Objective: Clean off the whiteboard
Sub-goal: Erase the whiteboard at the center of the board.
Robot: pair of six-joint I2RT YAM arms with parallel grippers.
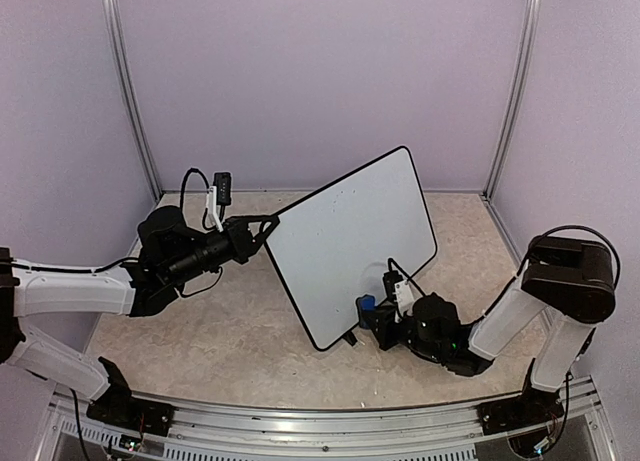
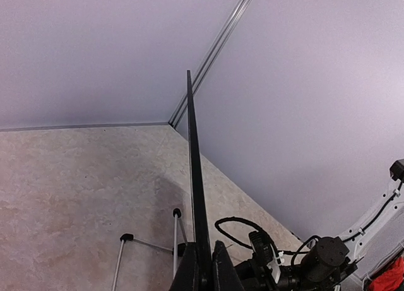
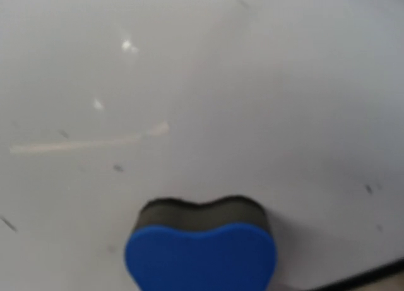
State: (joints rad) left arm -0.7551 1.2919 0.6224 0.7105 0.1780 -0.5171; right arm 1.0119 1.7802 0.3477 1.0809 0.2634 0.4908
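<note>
Top view first: whiteboard [image 1: 350,241] stands on edge mid-table [image 1: 200,331], leaning back, face angled toward the right arm. Its surface looks almost blank from here. Left gripper [image 1: 267,222] is clenched on the board's left edge at the upper left corner, with the arm reaching in level from the left. Right gripper [image 1: 374,314] sits low at the board's bottom right, closed around a blue eraser [image 1: 366,304] that is up at the board face near the bottom rim.

Left wrist: board seen edge-on, its black rim a thin line running up the middle of the frame. Both fingers [image 2: 222,269] pinch that rim at the bottom of the view, with no gap. Two thin stand legs [image 2: 176,234] with black feet rest on the table to the left of the rim. The right arm [image 2: 325,261] is visible at lower right, on the other side of the board.

Right wrist: board face fills the frame, glossy white with a few faint dark specks and one pale smear on the left. Eraser is bottom centre, blue back toward the camera and dark felt toward the board. Felt looks to be on the surface, but contact can't be confirmed. The fingers themselves are out of frame. A bit of black rim shows at bottom right.
</note>
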